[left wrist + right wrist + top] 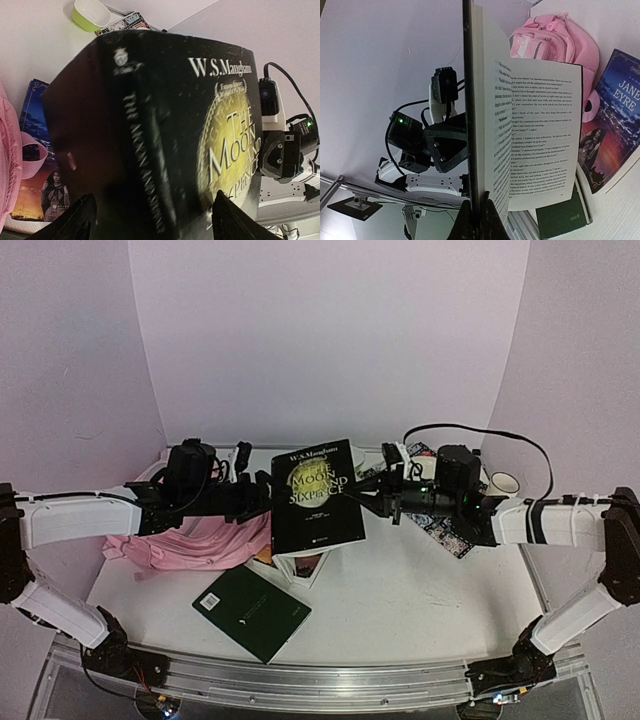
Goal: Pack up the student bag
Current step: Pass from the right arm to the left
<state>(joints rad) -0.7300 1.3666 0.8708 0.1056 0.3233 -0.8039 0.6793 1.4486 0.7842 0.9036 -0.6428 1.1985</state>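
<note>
Pink student bag [190, 540], black-and-yellow book [315, 495], dark green book [252, 612].

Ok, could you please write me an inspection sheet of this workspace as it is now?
Surface: white table, with the bag and books on it.
Job's things: pink student bag lying at the left, partly under the left arm.
Clutter: green book flat in front; Jane Eyre book; magazine; green bowl.
Grippers: right gripper shut on the cover of the black book, holding it up open; left gripper open, fingers either side of the spine.
Cables: black cable looping above the right arm.
Surroundings: plain white walls.
</note>
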